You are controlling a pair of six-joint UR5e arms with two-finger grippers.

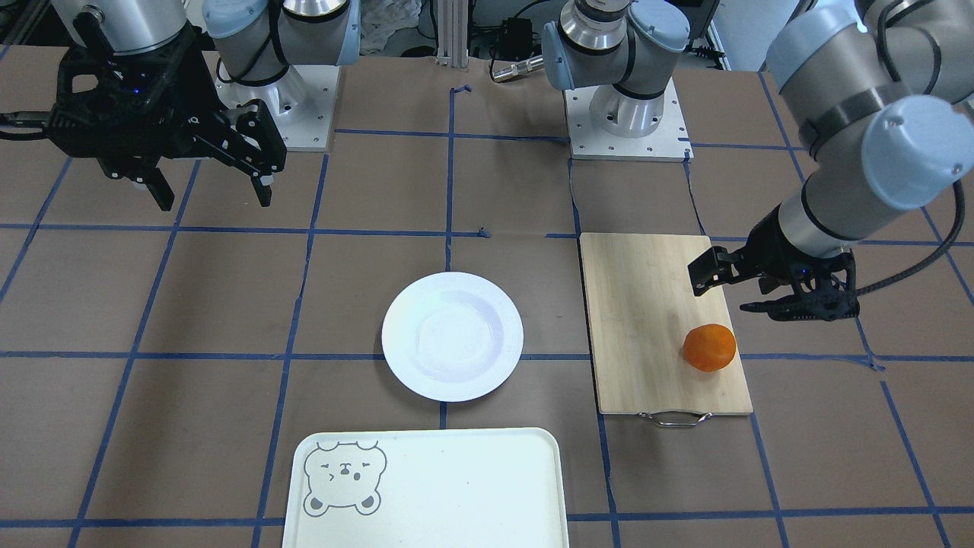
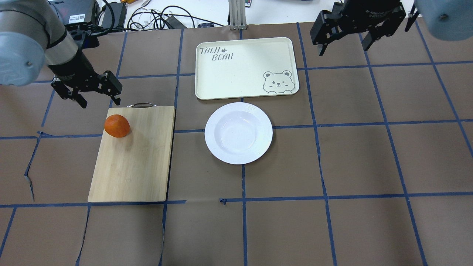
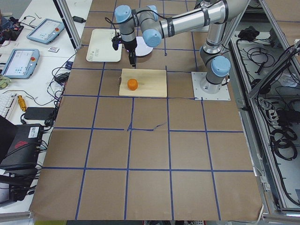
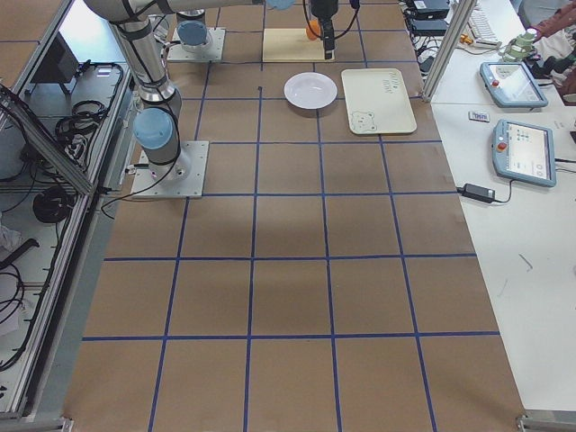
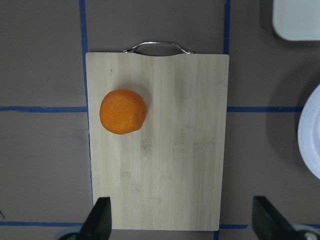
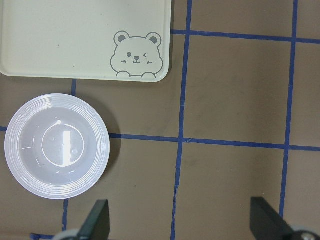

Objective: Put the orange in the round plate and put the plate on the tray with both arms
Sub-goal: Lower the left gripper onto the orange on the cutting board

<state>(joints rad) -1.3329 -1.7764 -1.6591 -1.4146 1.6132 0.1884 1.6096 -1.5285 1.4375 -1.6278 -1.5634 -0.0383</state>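
The orange (image 2: pixel 116 126) lies near the far left corner of a bamboo cutting board (image 2: pixel 136 162), also seen in the left wrist view as the orange (image 5: pixel 123 111). My left gripper (image 2: pixel 100 102) hovers open just beyond that corner, above and apart from the fruit. The empty white round plate (image 2: pixel 238 133) sits mid-table, right of the board. Just behind it lies the cream tray (image 2: pixel 240 74) with the bear face, nothing on it. My right gripper (image 2: pixel 343 50) hangs open, high at the far right, holding nothing; its camera shows the plate (image 6: pixel 57 153) and the tray (image 6: pixel 75 40).
The board's metal handle (image 2: pixel 139 105) points away from the robot, toward the tray side. Brown paper with blue tape lines covers the table (image 2: pixel 332 166). Cables and devices lie past the far edge (image 2: pixel 147 16).
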